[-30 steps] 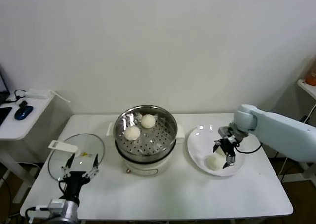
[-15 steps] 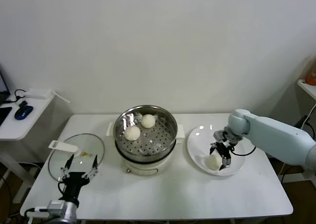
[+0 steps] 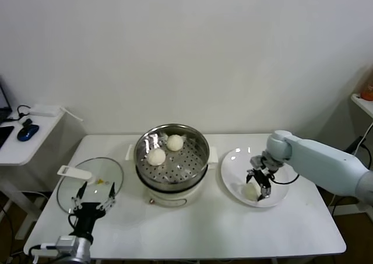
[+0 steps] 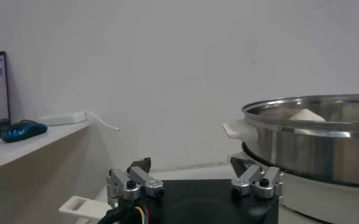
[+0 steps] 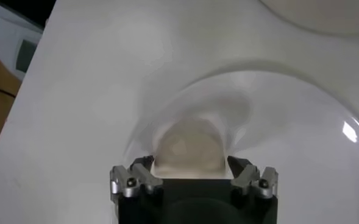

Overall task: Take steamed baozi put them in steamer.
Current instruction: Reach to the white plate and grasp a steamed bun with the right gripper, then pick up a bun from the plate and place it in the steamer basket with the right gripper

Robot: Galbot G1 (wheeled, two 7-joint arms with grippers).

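Note:
One steamed baozi (image 3: 251,190) lies on the white plate (image 3: 234,159) at the right of the table. My right gripper (image 3: 257,186) is lowered over it, open, one finger on each side of the bun. In the right wrist view the baozi (image 5: 190,146) fills the gap between the fingertips of the right gripper (image 5: 190,161), still resting on the plate (image 5: 301,134). The steamer (image 3: 201,145) stands mid-table with two baozi (image 3: 155,157) (image 3: 175,142) on its perforated tray. My left gripper (image 3: 97,189) waits open at the front left, holding nothing.
A glass lid (image 3: 111,168) with a white handle (image 3: 74,172) lies flat left of the steamer, just beyond the left gripper. A side table with a blue mouse (image 3: 27,133) stands further left. The steamer's steel wall (image 4: 313,146) fills one side of the left wrist view.
My right gripper has moved slightly left and down over the baozi on the plate, so its fingers now straddle the bun. The left arm has not moved.

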